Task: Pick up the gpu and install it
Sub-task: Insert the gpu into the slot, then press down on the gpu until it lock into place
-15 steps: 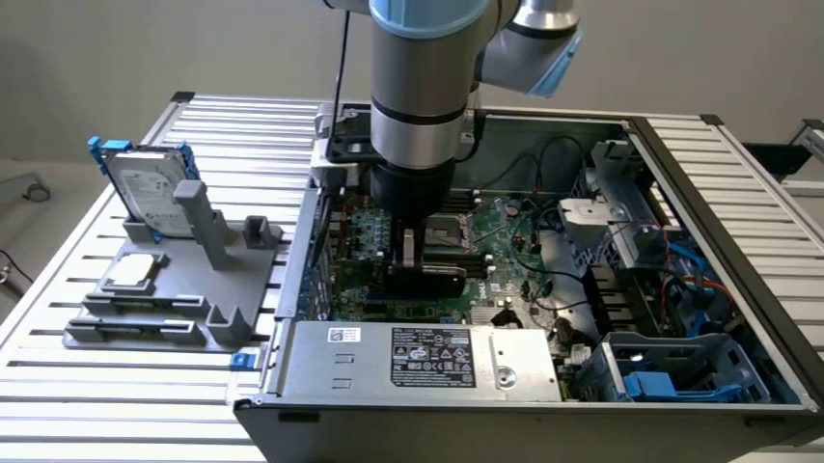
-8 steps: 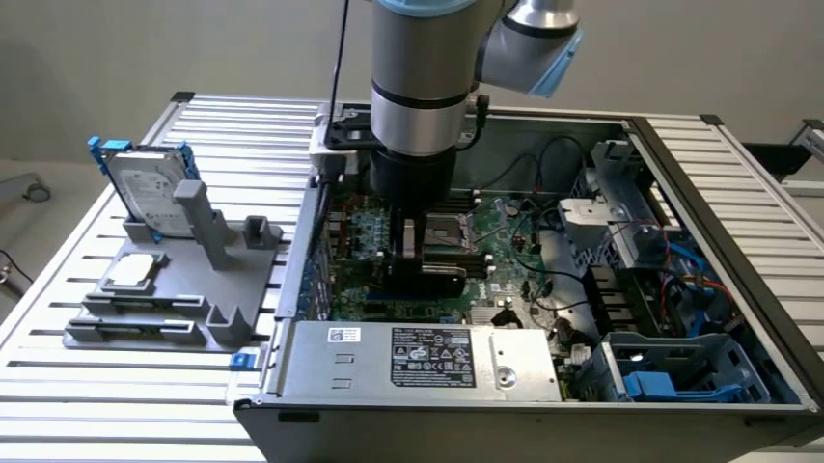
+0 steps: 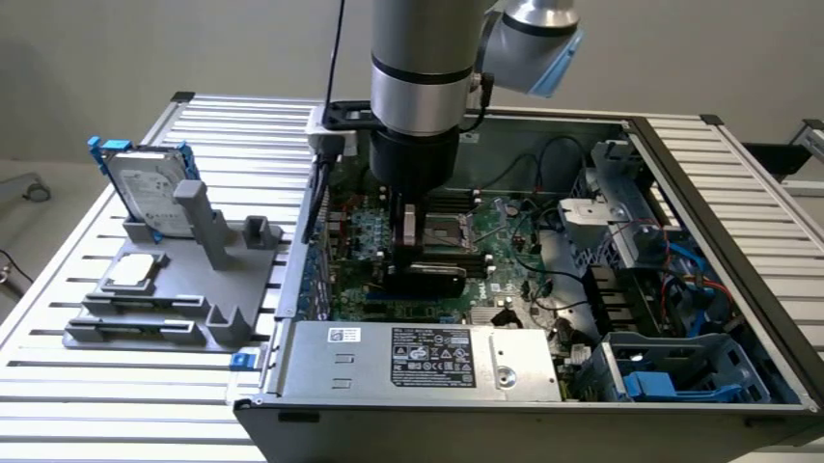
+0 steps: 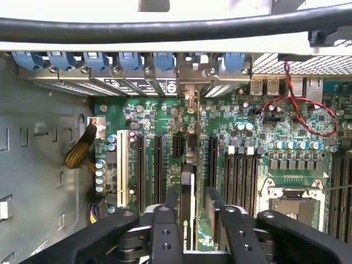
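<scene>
The jaws are partly open around the gpu, one finger toward the black shroud and the other toward the green board face, and I'm seeing a gap between finger and card. The card is standing on edge inside the open computer case, down among the long black expansion slots of the motherboard. Its far end is pointing toward the row of blue bracket clips at the case's rear wall. The arm is reaching straight down into the case. Out on the desk, a hard drive is sitting upright in the grey holder, well apart from the work. To my eye the seating step is under way, with the pick-up done, though I'm not able to tell whether the card's edge is fully home. Anything further is calling for a straight downward press, with the card kept upright and square to its slot.
</scene>
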You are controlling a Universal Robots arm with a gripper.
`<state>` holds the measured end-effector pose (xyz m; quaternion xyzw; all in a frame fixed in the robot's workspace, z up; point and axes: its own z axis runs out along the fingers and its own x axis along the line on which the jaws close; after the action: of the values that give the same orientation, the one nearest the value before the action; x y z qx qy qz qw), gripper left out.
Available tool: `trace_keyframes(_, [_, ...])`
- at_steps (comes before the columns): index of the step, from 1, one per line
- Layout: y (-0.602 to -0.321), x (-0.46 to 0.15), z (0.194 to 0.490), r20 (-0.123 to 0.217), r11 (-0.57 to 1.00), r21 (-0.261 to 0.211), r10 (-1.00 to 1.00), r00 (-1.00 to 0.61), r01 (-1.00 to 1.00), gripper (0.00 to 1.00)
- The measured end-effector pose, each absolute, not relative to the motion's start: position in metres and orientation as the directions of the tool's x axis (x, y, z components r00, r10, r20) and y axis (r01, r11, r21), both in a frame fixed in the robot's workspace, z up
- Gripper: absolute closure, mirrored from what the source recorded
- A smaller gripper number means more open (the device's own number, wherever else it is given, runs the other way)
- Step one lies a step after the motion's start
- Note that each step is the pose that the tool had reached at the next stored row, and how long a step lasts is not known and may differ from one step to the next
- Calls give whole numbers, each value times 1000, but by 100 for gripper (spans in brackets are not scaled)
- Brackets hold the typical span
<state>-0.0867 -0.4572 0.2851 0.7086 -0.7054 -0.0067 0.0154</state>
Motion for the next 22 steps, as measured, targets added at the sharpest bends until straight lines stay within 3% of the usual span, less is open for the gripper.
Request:
trace_keyframes(2, [-457, -87, 285, 12, -4, 32, -1000, 5, -999, 80])
trace_keyframes(3, [-457, -87, 285, 12, -4, 32, -1000, 5, -999, 80])
trace_keyframes(5, [-457, -87, 285, 12, -4, 32, -1000, 5, -999, 89])
trace_keyframes(22, [-457, -87, 285, 13, -4, 34, -1000, 5, -999, 89])
